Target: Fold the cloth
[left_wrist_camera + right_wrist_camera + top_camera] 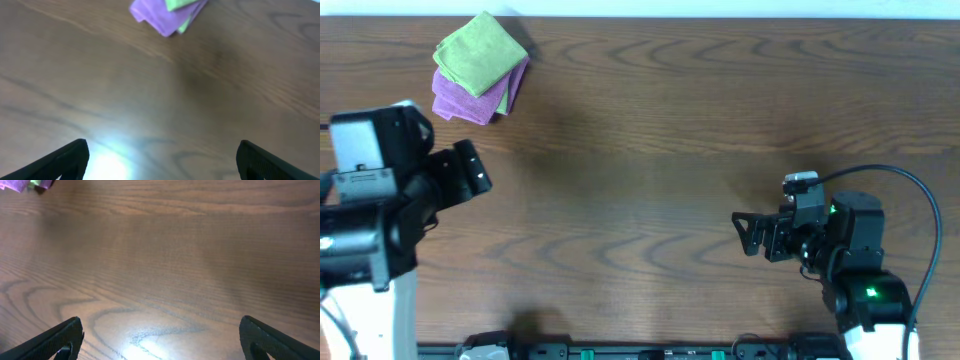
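Observation:
The lime-green cloth lies folded on top of a purple folded cloth at the table's far left corner. In the left wrist view its green edge shows at the top above the purple cloth. My left gripper is open and empty, apart from the stack and nearer the front. In its own view the fingers are spread wide over bare wood. My right gripper is open and empty at the right side, far from the cloths; its fingers frame bare wood.
The brown wooden table spans the whole view. A black cable loops over the right arm. A dark rail runs along the front edge. A sliver of the purple cloth shows in the right wrist view's top left corner.

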Motion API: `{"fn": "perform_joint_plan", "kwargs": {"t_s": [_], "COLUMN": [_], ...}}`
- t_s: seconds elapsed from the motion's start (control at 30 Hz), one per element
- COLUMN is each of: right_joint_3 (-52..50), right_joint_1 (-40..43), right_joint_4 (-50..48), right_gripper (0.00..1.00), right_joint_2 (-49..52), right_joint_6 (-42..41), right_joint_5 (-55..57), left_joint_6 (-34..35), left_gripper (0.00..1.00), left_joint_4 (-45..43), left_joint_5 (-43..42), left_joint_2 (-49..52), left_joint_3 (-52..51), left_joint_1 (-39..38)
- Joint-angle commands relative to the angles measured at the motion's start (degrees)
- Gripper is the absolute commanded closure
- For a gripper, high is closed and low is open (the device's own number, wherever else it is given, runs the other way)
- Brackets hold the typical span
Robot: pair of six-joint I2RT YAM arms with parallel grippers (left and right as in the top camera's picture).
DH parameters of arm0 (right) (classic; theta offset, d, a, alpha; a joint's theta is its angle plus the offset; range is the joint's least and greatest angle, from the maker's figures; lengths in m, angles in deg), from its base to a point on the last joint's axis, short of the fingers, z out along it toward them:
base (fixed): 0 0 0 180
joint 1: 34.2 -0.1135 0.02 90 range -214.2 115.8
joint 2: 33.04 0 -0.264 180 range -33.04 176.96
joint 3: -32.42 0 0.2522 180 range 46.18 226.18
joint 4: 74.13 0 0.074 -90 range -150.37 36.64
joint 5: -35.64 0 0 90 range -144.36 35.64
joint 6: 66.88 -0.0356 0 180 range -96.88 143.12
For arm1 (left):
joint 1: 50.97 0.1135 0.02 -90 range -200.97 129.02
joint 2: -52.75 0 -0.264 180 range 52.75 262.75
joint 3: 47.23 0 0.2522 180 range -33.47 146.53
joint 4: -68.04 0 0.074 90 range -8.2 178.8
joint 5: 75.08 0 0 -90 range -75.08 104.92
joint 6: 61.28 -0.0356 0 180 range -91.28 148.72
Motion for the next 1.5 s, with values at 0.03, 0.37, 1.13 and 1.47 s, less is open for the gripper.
{"fn": "perform_joint_plan", "kwargs": {"t_s": [0.03,0.37,1.13,1.47], "right_joint_3": [-0.3,-0.3,-0.3,-0.3], "right_joint_1": [0.7,0.7,0.7,0.7], "right_joint_4": [0.0,0.0,0.0,0.0], "right_gripper": [0.01,0.01,0.01,0.01], "right_joint_2": [-0.2,-0.2,-0.2,-0.2], "right_joint_6": [-0.3,-0.3,-0.3,-0.3], "right_joint_5": [-0.2,-0.2,-0.2,-0.2], "left_joint_6": [-1.2,-1.2,-10.3,-12.9], "left_gripper": [0.05,0.05,0.05,0.05], "left_joint_4": [-9.2,-31.2,-33.2,-33.2], "left_joint_5": [-7.4,-12.2,-11.3,-11.3], "left_joint_2": [-4.1,-27.9,-61.1,-63.1], "left_joint_3": [-11.9,-44.8,-68.7,-71.3], "left_joint_1": [0.2,0.2,-2.6,-4.7]}}
